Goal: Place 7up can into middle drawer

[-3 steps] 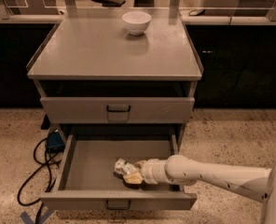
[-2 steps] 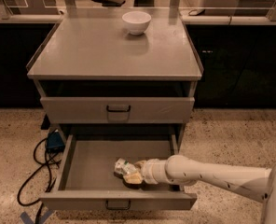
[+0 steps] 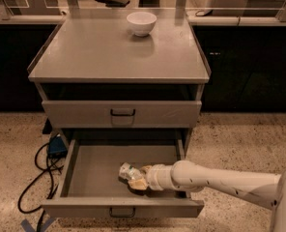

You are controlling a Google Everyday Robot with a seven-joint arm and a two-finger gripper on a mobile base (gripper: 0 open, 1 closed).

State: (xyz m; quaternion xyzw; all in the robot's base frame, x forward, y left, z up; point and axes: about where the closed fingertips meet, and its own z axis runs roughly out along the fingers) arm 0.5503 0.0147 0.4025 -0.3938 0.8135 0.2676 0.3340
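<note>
Nearest: middle drawer (image 3: pixel 85 208), pulled fully open. Wide, shallow, grey sheet metal with a matte finish and straight low walls. Small dark loop handle (image 3: pixel 122 211) centred on the front panel.

Inside the drawer, right of centre: gripper (image 3: pixel 135 179), reaching in from the right on a smooth, cream, tube-shaped arm (image 3: pixel 220 181) with ribbed pale rings at the wrist. Fingers opening around the 7up can (image 3: pixel 127 171).

7up can: small cylinder, thin shiny metal, silvery with pale print, tipped on a slant at the finger ends, low over the drawer floor. Cannot tell whether touching the floor or just above it.

Step in hand, as judged: placing, at the point of release, with the can already within the drawer walls. Next move calls for settling the can, letting go, then drawing back clear of the drawer's right wall without knocking a light, round can that rolls easily.

Left of the cabinet: dark looped cables (image 3: pixel 34 178) on a speckled stone-like floor (image 3: pixel 239 139).

Above: upper drawer (image 3: pixel 75 114), closed, same grey metal.

Farthest: flat grey cabinet top (image 3: pixel 99 52). White bowl (image 3: pixel 141 23), round, glossy, near its rear edge.
</note>
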